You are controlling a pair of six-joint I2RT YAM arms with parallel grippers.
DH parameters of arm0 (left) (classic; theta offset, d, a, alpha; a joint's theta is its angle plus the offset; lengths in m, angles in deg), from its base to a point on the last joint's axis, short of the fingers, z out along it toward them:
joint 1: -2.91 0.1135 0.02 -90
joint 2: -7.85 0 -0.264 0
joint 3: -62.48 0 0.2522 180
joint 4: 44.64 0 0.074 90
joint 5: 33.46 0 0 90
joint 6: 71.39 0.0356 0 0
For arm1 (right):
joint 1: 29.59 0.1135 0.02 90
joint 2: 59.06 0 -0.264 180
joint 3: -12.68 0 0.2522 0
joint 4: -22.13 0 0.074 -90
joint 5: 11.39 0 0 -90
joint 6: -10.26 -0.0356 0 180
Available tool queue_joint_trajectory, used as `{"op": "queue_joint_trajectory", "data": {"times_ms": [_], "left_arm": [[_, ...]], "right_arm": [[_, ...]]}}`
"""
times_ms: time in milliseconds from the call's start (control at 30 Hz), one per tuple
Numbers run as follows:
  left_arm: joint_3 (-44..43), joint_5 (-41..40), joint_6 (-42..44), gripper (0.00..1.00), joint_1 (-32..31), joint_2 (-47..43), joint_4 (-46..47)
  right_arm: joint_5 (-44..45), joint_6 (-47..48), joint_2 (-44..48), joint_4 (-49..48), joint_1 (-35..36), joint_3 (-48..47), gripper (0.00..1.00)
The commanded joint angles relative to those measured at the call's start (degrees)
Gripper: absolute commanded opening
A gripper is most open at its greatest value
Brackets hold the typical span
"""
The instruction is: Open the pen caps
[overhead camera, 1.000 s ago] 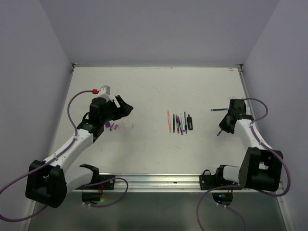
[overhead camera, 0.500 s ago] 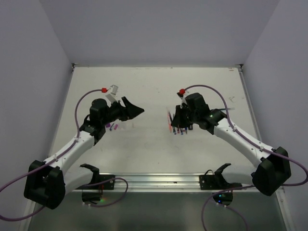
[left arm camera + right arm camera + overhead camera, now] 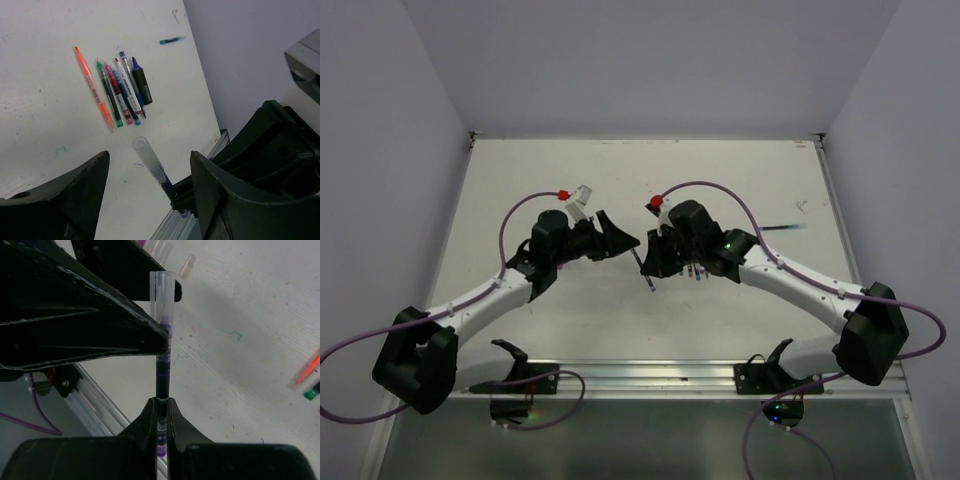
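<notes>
My right gripper (image 3: 652,262) (image 3: 160,402) is shut on a dark purple pen (image 3: 162,375) above the middle of the table. The pen carries a clear whitish cap (image 3: 163,292) at its free end. In the left wrist view that cap (image 3: 146,156) lies between the spread jaws of my left gripper (image 3: 150,156), touching neither finger. My left gripper (image 3: 625,240) is open and empty. A whitish loose cap (image 3: 187,266) and purple loose ones (image 3: 156,246) lie on the table beyond it.
A row of several pens (image 3: 117,90), orange, green, red, blue and black, lies on the white table (image 3: 740,180); in the top view my right arm partly hides it. A single blue pen (image 3: 782,228) lies far right. A metal rail (image 3: 650,375) runs along the near edge.
My right arm lifted a purple pen at the far right, then carried it past the pen row to the middle. My left gripper moved right, and its open jaws now stand around the pen's cap.
</notes>
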Motion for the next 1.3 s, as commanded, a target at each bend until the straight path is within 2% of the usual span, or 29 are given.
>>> {"op": "queue_joint_trajectory", "data": {"times_ms": [0, 267, 533, 600, 733, 767, 867, 933, 967, 1067, 1133, 1233, 1267], "left_arm": [[-0.83, -2.21, -1.49, 0.67, -1.78, 1.45, 3.76], [-1.45, -2.91, -2.01, 0.46, -2.75, 3.3, 3.85], [-2.41, -4.32, -0.7, 0.43, -2.66, 3.3, 1.48], [-2.33, -4.32, -0.7, 0.36, -2.66, 3.38, 1.48], [-2.24, -4.23, -0.7, 0.13, -2.66, 3.38, 1.48], [-2.24, -4.23, -0.87, 0.01, -2.66, 3.3, 1.39], [-1.89, -3.44, -1.75, 0.0, -2.75, 3.3, 2.0], [-1.01, -2.39, -3.33, 0.0, -2.66, 3.38, 3.85], [-0.83, -2.12, -3.68, 0.0, -2.66, 3.47, 4.2], [-0.31, -1.33, -4.56, 0.0, -2.66, 3.56, 4.91], [0.04, -1.33, -5.18, 0.0, -2.66, 3.3, 5.35], [0.14, -1.24, -5.97, 0.0, -2.75, 3.03, 5.96], [0.05, -1.24, -6.06, 0.0, -2.66, 2.94, 5.96]], "right_arm": [[-0.72, -1.0, -0.18, -3.8, 1.13, -2.9, 0.0], [-0.54, -1.09, -0.71, -4.24, 2.1, -2.55, 0.0], [0.86, -0.65, -0.71, -3.8, 3.24, -1.05, 0.0], [0.86, -0.65, -0.62, -3.71, 3.51, -0.87, 0.0], [1.39, -0.56, -0.71, -3.19, 4.12, -0.96, 0.0], [1.74, -0.39, -0.88, -3.1, 4.3, -1.14, 0.0], [2.27, -0.3, -1.41, -3.36, 4.65, -1.31, 0.0], [2.27, -0.47, -1.94, -4.67, 4.56, -1.66, 0.12], [2.27, -0.65, -2.2, -5.03, 4.56, -1.75, 0.25], [2.1, -0.65, -3.78, -5.82, 4.56, -3.16, 0.34], [1.92, -0.47, -5.09, -5.64, 4.65, -4.21, 0.34], [1.66, -0.65, -6.24, -6.0, 4.74, -4.65, 0.28], [1.83, -0.91, -6.33, -6.08, 4.83, -4.57, 0.1]]}}
